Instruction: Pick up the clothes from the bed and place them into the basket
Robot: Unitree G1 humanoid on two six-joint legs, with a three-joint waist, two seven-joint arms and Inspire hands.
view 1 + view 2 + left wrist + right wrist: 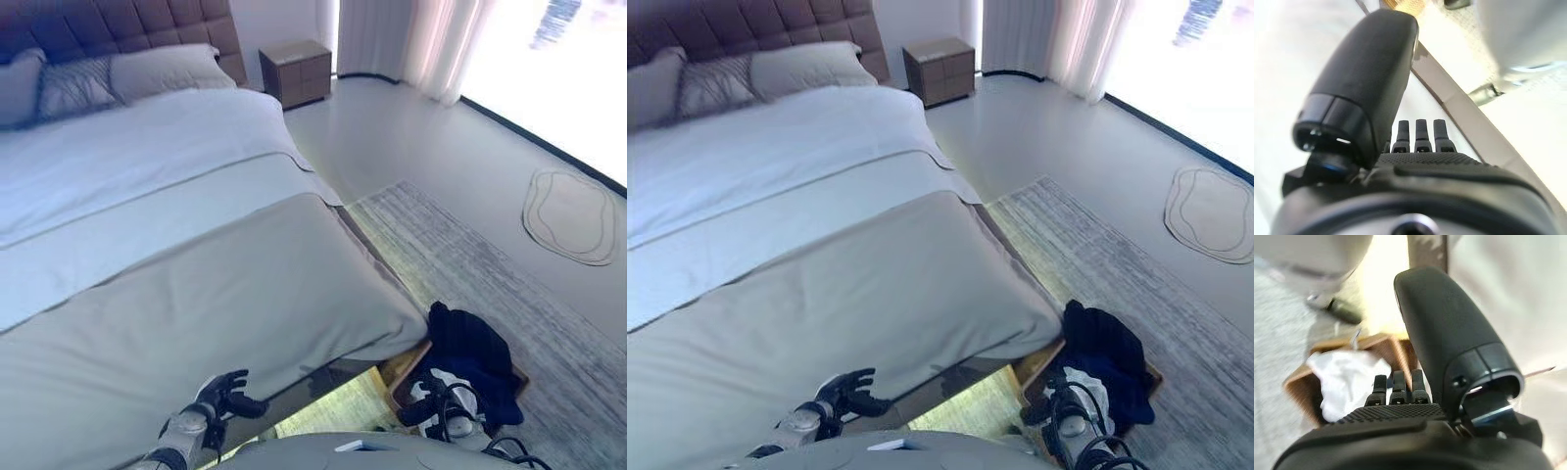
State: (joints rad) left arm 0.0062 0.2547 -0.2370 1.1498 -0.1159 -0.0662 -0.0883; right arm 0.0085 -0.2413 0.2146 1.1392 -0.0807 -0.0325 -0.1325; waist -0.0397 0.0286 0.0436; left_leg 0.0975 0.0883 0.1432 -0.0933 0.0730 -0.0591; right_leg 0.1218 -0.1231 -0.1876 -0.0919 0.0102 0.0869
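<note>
Clothes [470, 357] fill basket [1298, 382] – beside grey bed [196, 264].

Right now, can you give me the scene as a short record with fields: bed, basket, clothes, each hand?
bed: bed made, grey cover, no clothes seen on the part in view
basket: wooden basket on the rug, by the bed's foot corner
clothes: dark clothes heaped over the basket; white cloth inside it
left hand: left hand open, empty, at the bed's foot edge
right hand: right hand open, empty, over the basket
</note>
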